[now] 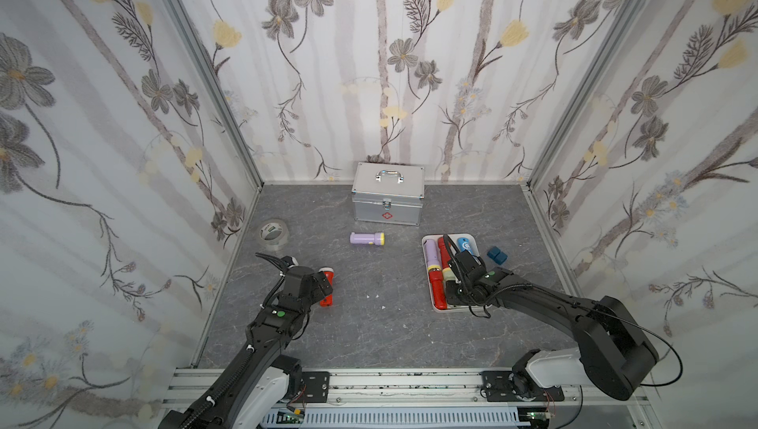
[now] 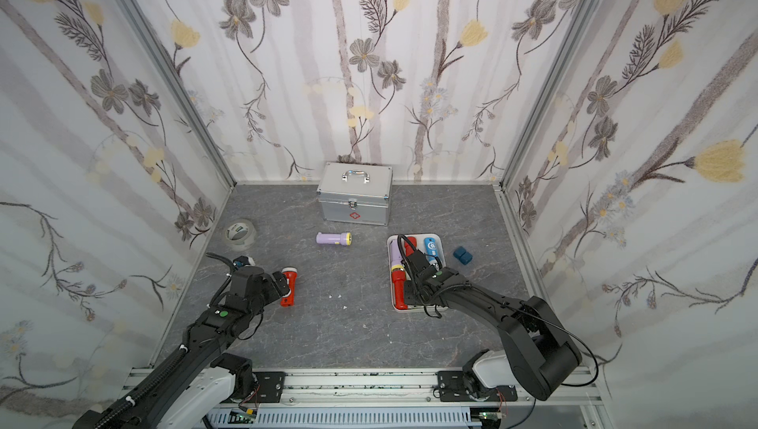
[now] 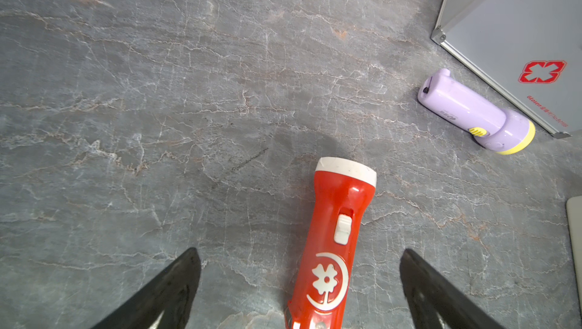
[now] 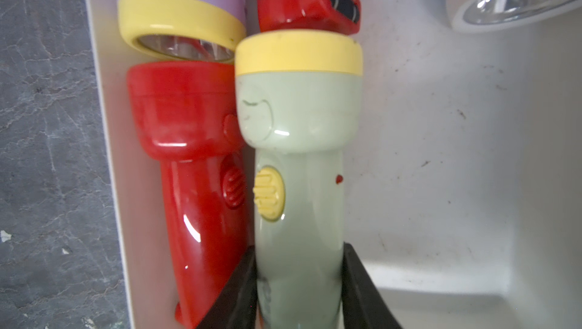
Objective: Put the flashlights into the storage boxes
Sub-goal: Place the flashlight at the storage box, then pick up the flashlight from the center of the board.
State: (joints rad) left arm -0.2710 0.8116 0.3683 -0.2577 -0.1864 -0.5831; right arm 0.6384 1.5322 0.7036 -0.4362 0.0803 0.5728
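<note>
Left end effector (image 3: 299,250) open over a red flashlight (image 3: 333,233) — right end effector (image 4: 299,247) grips the green flashlight (image 4: 299,122) in the tray (image 4: 441,154).

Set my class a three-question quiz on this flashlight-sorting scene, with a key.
1. True or false: the left gripper stands open by a red flashlight.
2. Which lies between the right gripper's jaws? A the blue one; B the pale green flashlight; C the silver case.
3. How many flashlights lie outside the white tray?
Key: 1 true; 2 B; 3 two, the red one and a lilac flashlight.
</note>
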